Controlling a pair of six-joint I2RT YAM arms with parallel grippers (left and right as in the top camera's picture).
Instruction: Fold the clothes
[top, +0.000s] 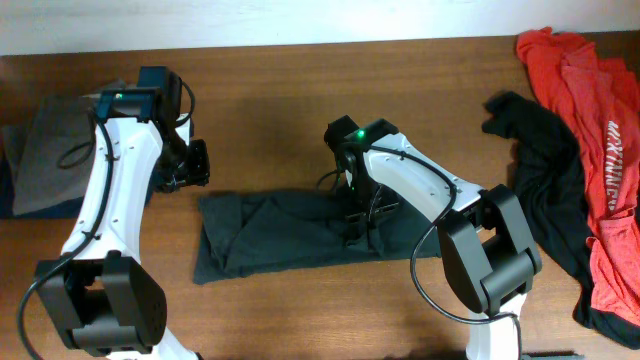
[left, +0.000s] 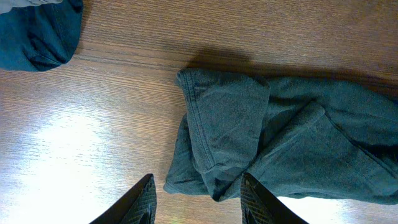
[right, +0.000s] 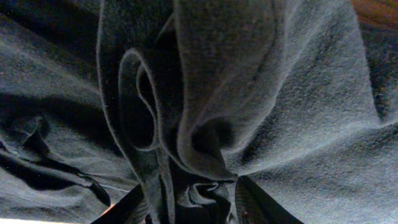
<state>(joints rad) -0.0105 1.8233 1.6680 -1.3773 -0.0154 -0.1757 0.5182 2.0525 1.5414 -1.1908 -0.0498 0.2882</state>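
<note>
The clothes (top: 270, 235) lie as a long dark folded strip across the middle of the table. My left gripper (top: 197, 165) hovers just past the strip's left end. In the left wrist view it (left: 198, 180) is open, and the rumpled end of the clothes (left: 292, 137) lies ahead of its fingers with nothing held. My right gripper (top: 362, 215) is down on the strip's right part. The right wrist view is filled by bunched dark cloth (right: 298, 112). There the right gripper (right: 191, 186) has its jaws apart, with loose folds standing between them.
Grey trousers (top: 55, 150) lie at the far left, with a blue cloth (left: 37, 31) beside them. A red shirt with white lettering (top: 600, 110) and another black garment (top: 545, 170) are heaped at the right edge.
</note>
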